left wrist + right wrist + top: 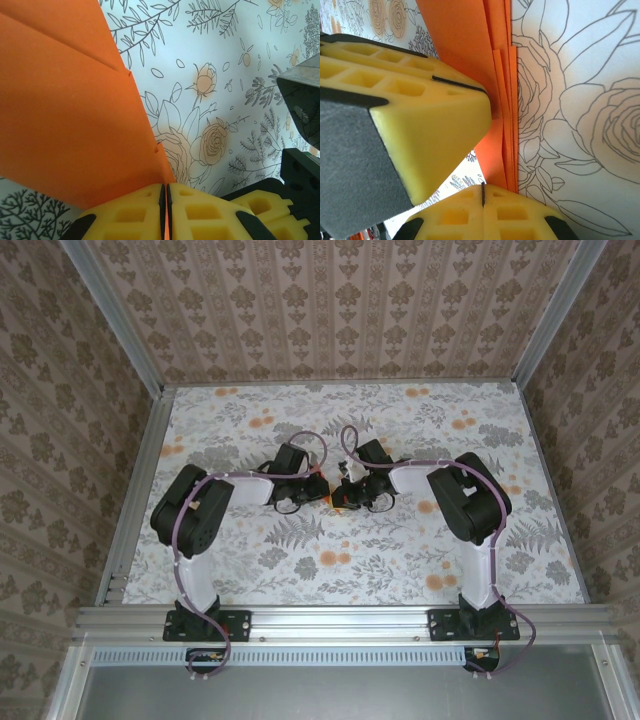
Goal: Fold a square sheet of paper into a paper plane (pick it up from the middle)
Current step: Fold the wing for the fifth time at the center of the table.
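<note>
We found both arms bent inward over the middle of the floral table (250, 560). The left gripper (165, 197) was clenched on the orange sheet of paper (65, 115), with a sliver of orange showing in the seam between its yellow pads. The sheet, creased into several layers, was held between the two grippers. In the right wrist view, the right gripper (482, 194) was pressed tight on the sheet's layered edge; one left finger (430, 125) sat just beside it, touching the paper.

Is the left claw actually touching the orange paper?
Touching. In the left wrist view the left gripper has its yellow fingers shut on the paper, whose edge runs into the slit.
</note>
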Available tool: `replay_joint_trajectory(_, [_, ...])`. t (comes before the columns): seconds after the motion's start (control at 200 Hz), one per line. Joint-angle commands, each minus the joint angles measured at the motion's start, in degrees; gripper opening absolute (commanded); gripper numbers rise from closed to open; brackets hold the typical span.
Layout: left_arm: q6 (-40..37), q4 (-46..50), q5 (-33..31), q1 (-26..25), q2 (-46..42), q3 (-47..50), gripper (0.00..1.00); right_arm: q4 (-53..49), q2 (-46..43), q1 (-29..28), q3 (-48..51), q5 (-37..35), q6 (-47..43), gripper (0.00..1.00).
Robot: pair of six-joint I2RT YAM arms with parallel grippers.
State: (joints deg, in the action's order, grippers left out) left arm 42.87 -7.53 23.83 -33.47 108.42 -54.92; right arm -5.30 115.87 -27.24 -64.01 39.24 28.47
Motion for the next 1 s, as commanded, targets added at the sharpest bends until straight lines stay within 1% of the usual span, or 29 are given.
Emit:
replay_joint_trajectory(0.0, [-2.2, 1.7, -2.1, 2.8, 2.3, -0.5, 0.12, -8.3, 1.6, 0.5, 3.4, -6.6, -1.4, 0.01])
replay_joint_trajectory(0.215, [-4.9, 3.6, -1.2, 6.8, 3.0, -2.4, 0.13, -8.8, 1.6, 0.6, 4.1, -7.0, -1.8, 0.01])
replay_joint_trajectory(0.255, [-5.3, 4.0, -1.1, 7.0, 3.3, -2.9, 0.13, -8.8, 1.6, 0.6, 4.1, -7.0, -1.8, 0.01])
replay_joint_trajectory(0.27, [-5.5, 4.2, -0.9, 8.6, 3.4, -3.1, 0.13, -8.8, 1.6, 0.6, 4.2, -7.0, -1.8, 0.01])
replay_joint_trajectory(0.295, [-5.7, 4.3, -0.7, 9.3, 3.6, -3.4, 0.13, -8.8, 1.6, 0.6, 4.2, -7.0, -1.8, 0.01])
replay_joint_trajectory(0.53, [-8.4, 6.6, 0.6, 13.3, 6.3, -7.1, 0.14, -9.1, 1.9, 0.6, 4.1, -6.9, -1.9, 0.01])
replay_joint_trajectory(0.725, [-8.6, 7.4, 1.0, 15.8, 8.7, -9.2, 0.14, -9.4, 1.6, 0.6, 4.2, -7.1, -1.9, 0.01])
replay_joint_trajectory(0.995, [-8.9, 9.1, 0.0, 19.2, 7.4, -9.7, 0.14, -9.5, 1.6, 0.7, 4.1, -7.2, -2.0, 0.01])
